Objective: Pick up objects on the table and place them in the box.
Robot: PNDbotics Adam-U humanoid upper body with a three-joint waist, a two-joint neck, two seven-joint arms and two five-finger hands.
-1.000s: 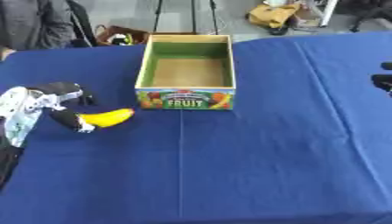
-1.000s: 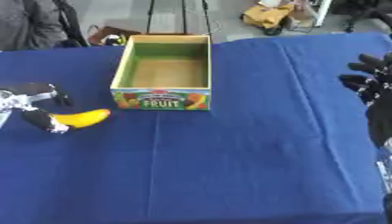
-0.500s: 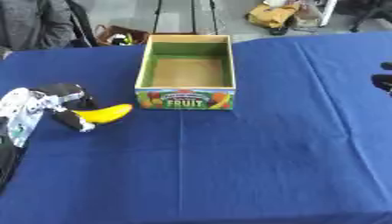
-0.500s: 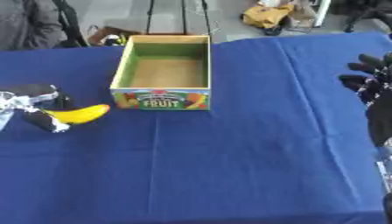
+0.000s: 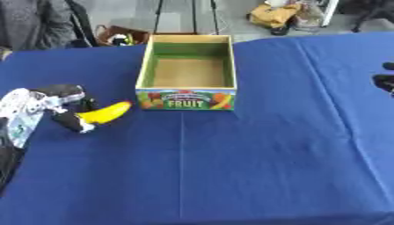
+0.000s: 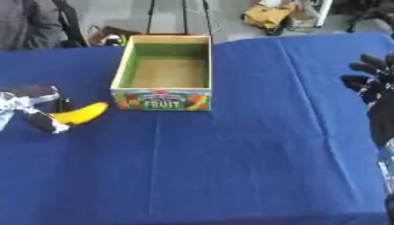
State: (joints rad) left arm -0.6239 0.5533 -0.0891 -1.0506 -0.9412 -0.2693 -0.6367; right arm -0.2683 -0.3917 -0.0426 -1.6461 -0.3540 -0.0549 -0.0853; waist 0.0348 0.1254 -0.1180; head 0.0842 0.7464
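Currently your left hand (image 5: 58,107) is closing on the curved yellow banana's (image 5: 104,113) end; it's probably light, soft, bruisable, so grip mid-body.

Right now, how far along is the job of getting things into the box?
Nothing is done yet: the box looks empty. In hand: nothing yet; the left hand is closing its fingers round the banana, left of the box. Left: carrying it over and dropping it in. The right hand idles open.
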